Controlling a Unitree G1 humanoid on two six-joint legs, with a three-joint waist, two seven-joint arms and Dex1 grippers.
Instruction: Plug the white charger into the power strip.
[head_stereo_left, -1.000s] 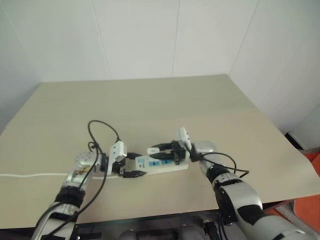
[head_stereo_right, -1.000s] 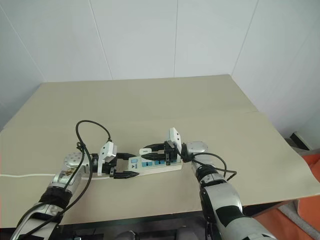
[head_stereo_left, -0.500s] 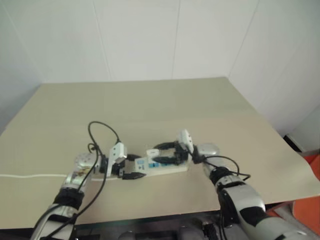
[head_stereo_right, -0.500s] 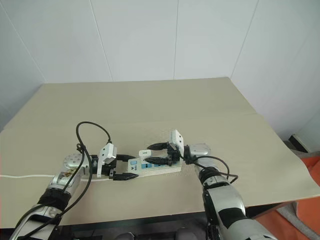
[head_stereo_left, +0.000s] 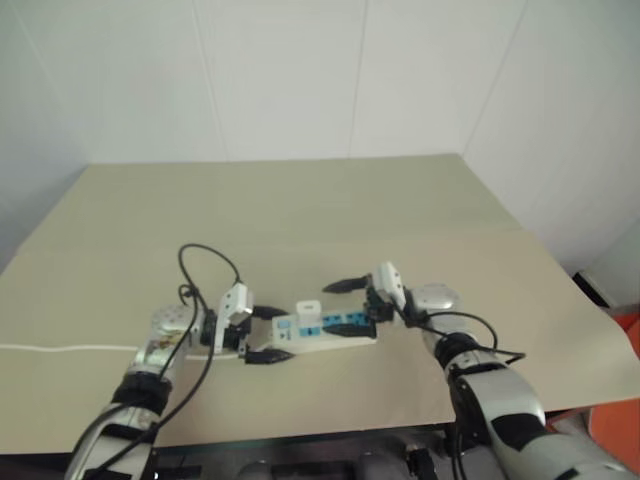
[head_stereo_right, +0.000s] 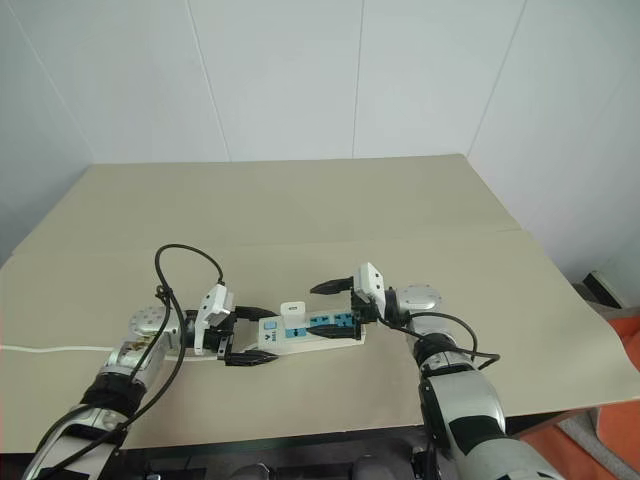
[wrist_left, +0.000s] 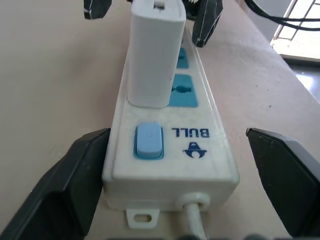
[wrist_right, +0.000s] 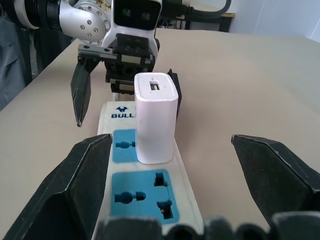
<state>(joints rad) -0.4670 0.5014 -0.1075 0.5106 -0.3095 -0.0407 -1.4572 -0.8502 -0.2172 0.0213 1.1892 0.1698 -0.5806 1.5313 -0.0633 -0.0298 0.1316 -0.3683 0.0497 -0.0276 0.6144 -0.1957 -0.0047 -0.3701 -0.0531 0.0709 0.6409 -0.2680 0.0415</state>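
Now my right fingers (head_stereo_right: 338, 302) have let go and pulled back, spread wide. My left fingers (head_stereo_right: 252, 334) are wide too, around the power strip's (head_stereo_right: 310, 332) switch end on the desk (head_stereo_right: 320, 210). White charger (head_stereo_right: 292, 313) stands plugged in. Job looks done.

charger: the white charger (wrist_right: 155, 118) is a small white block with rounded edges and a small slot in its top face
charger pose: upright, seated in a socket of the power strip (head_stereo_right: 310, 332)
charger socket: the one nearest the switch end, just beside the pale blue switch (wrist_left: 148, 142)
strip look: long white bar, blue-faced sockets in a row, "BULL" mark printed by the switch
strip state: two sockets bare beyond the charger
strip pose: flat on the tan worktop (head_stereo_right: 300, 220), lying crosswise near its front edge
strip cord: thin white cord (head_stereo_right: 40, 349) leaves the switch end and runs off to the left
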